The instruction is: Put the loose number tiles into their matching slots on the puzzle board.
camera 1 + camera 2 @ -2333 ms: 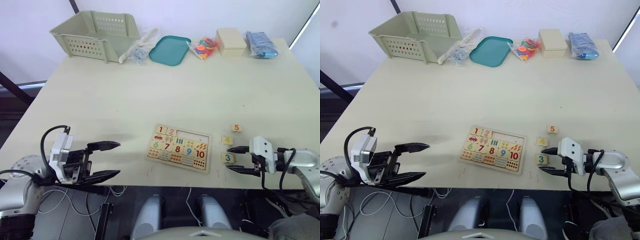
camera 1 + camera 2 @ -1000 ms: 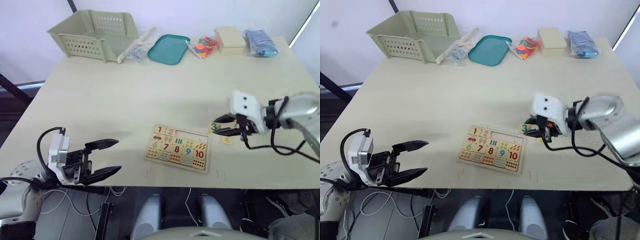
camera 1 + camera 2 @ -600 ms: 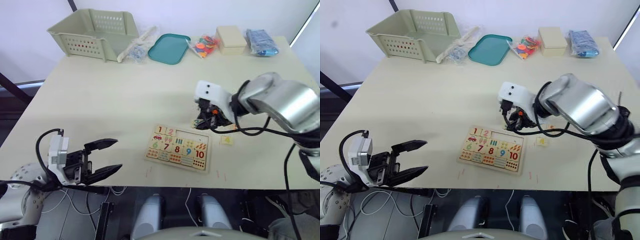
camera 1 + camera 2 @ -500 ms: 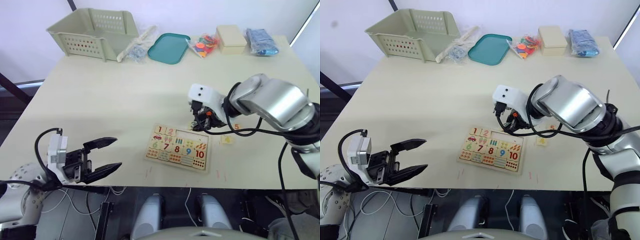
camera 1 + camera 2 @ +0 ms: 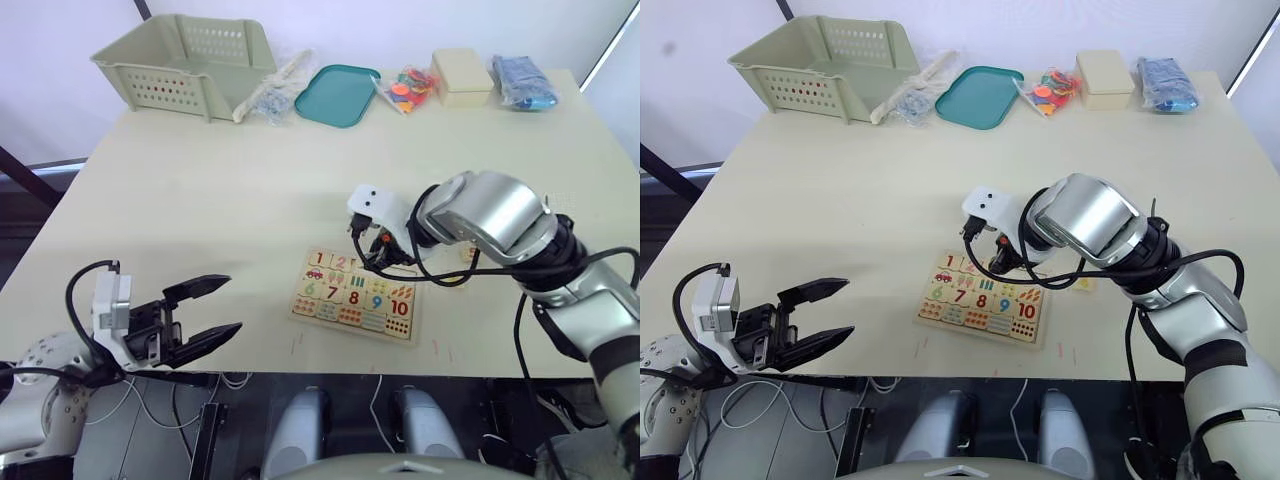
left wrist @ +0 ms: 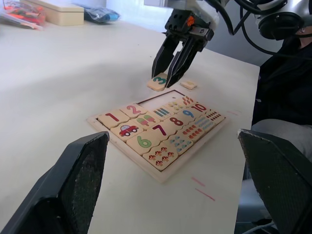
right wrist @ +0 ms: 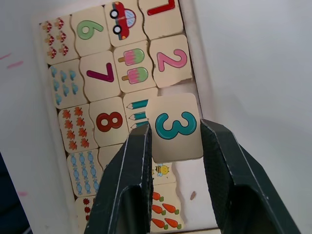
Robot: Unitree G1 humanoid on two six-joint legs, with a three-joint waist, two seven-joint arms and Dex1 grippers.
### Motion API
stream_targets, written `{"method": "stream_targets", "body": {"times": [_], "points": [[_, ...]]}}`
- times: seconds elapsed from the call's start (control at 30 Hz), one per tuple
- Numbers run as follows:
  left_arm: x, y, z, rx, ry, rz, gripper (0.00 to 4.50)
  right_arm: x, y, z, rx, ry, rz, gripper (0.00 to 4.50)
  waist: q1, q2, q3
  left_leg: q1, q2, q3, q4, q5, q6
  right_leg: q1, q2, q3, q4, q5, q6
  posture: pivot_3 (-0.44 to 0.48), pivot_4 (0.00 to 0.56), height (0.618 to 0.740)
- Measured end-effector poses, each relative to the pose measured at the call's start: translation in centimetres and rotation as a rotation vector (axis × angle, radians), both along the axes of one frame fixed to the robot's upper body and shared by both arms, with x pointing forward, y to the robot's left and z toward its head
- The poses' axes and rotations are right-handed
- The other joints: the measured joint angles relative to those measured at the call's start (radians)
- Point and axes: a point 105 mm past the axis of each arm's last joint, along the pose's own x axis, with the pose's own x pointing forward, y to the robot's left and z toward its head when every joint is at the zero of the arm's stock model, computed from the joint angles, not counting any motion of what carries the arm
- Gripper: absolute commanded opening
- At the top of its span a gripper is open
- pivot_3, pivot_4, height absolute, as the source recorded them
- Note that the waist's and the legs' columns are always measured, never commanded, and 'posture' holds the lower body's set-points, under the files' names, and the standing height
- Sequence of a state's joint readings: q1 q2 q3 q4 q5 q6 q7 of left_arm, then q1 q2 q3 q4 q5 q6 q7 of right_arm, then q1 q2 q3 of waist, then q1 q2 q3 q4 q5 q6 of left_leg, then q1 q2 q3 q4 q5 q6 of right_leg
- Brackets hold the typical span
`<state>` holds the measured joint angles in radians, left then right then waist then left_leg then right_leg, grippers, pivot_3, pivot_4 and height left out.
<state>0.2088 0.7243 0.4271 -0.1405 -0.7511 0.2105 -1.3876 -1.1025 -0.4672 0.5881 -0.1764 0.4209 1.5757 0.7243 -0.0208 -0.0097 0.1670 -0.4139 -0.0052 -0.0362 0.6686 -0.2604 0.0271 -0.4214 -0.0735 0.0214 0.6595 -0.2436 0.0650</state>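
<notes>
Tile 3 (image 7: 175, 126) is sitting pinched in your right gripper (image 7: 174, 146), hovering over the puzzle board's (image 5: 357, 296) empty far-row slots (image 6: 163, 100), just right of the seated 2 (image 7: 170, 60). Your left gripper (image 5: 205, 313) is waiting spread wide at the worktop's (image 5: 200, 200) near-left edge, holding nothing.
</notes>
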Motion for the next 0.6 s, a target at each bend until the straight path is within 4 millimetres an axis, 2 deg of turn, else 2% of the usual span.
{"method": "stream_targets", "body": {"times": [0.27, 0.6], "points": [[0.1, 0.1, 0.0, -0.006, -0.001, 0.019, 4.50, 0.3, 0.2, -1.5, 0.018, 0.016, -0.044, 0.88, -0.008, 0.000, 0.000, 0.000, 0.000, 0.000, 0.000, 0.000, 0.000, 0.000, 0.001, 0.000, 0.001, 0.000, 0.000, 0.000, 0.150, 0.740], [0.1, 0.1, 0.1, -0.006, -0.002, 0.019, 4.50, 0.7, 0.3, -1.8, 0.025, -0.012, -0.050, 0.88, -0.021, 0.000, 0.000, 0.000, 0.000, -0.001, 0.000, 0.000, 0.000, 0.000, 0.002, 0.000, 0.001, 0.000, 0.000, 0.000, 0.150, 0.740]]}}
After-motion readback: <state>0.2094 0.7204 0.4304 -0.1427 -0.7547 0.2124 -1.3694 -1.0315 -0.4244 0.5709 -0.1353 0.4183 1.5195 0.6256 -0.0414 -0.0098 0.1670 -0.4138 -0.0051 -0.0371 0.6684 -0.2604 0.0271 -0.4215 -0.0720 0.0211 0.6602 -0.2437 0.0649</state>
